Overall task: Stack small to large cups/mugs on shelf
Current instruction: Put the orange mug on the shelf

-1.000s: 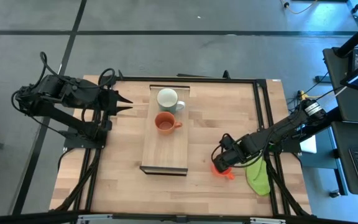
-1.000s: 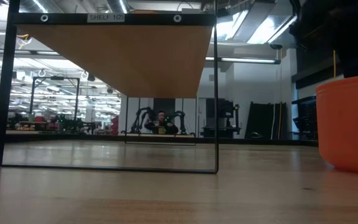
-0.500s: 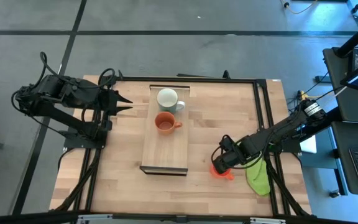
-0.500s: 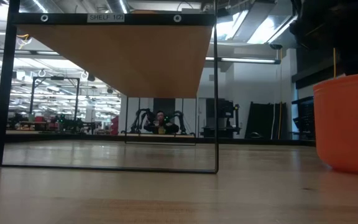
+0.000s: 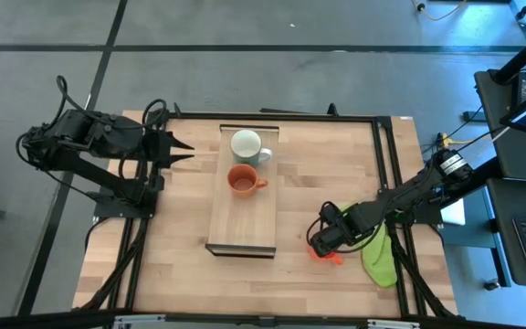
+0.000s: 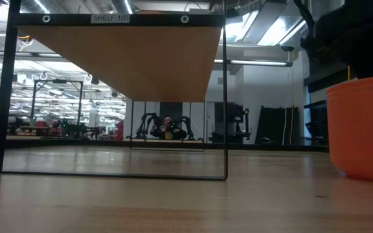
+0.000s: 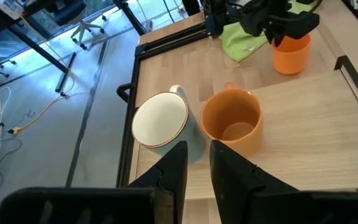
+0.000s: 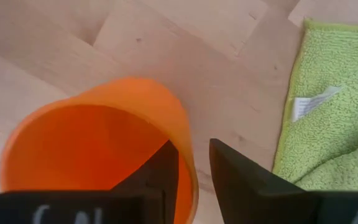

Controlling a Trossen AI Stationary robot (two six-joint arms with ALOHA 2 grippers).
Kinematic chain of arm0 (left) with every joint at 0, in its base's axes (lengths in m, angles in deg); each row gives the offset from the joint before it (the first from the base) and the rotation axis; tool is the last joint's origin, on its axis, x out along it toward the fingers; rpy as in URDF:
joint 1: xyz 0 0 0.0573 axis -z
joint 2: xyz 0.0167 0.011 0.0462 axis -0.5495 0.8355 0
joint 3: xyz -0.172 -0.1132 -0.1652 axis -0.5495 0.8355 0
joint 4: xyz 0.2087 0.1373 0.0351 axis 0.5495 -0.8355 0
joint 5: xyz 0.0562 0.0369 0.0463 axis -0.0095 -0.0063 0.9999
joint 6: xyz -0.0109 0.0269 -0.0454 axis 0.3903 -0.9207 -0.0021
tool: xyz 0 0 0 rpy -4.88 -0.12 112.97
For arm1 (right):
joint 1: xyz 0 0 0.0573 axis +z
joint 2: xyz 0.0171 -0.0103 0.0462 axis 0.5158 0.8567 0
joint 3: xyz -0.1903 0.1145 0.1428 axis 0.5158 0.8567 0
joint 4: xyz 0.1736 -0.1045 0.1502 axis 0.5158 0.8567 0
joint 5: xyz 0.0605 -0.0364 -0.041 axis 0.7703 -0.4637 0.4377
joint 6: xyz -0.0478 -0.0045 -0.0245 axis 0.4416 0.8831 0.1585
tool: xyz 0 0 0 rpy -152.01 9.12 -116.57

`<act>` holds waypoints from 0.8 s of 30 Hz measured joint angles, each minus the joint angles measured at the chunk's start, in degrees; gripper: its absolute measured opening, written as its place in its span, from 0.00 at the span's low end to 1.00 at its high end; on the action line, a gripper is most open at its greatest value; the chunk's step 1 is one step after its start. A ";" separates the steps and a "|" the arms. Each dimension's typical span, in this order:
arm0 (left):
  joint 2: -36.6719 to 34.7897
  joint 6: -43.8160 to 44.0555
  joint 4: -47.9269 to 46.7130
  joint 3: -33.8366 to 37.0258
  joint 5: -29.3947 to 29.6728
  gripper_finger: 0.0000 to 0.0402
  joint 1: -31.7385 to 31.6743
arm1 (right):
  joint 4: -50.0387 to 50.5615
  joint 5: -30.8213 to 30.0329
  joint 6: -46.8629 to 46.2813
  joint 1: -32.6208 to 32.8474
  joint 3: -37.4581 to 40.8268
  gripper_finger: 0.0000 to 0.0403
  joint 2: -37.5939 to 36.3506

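Observation:
The small orange-red mug [image 5: 325,250] stands on the tabletop right of the shelf, next to a green cloth, and also shows in the low view [image 6: 362,126]. My right gripper [image 5: 320,239] is part open around its rim. The pale grey-white mug [image 5: 247,144] and the brownish-orange mug [image 5: 242,180] stand upright side by side on the far half of the light-wood shelf [image 5: 242,224]. My left gripper [image 5: 190,152] hovers left of the shelf's far end. It is empty, its fingers nearly together, and points at the two mugs [image 7: 225,121]. My right gripper straddles the small mug's rim wall [image 8: 185,163], one finger inside the mug [image 8: 161,171] and one outside [image 8: 232,171]. The fingers come from above, the arm reaching in from the table's right. The mug stays upright; whether its base is off the table, I cannot tell.
A green cloth [image 5: 378,252] lies on the table just right of the small mug. A black metal frame [image 5: 386,164] runs round the tabletop. The near half of the shelf is bare wood. In the low view the shelf's thin black legs [image 6: 225,97] stand left of the mug.
My right gripper has shifted a little toward the table's near edge and left, not yet holding the small mug, which moved with it and stayed upright.

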 joint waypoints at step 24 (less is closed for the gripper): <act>0.04 0.17 -0.01 0.00 0.51 0.16 0.00 | -0.61 -0.92 6.14 -0.19 0.00 0.05 -0.06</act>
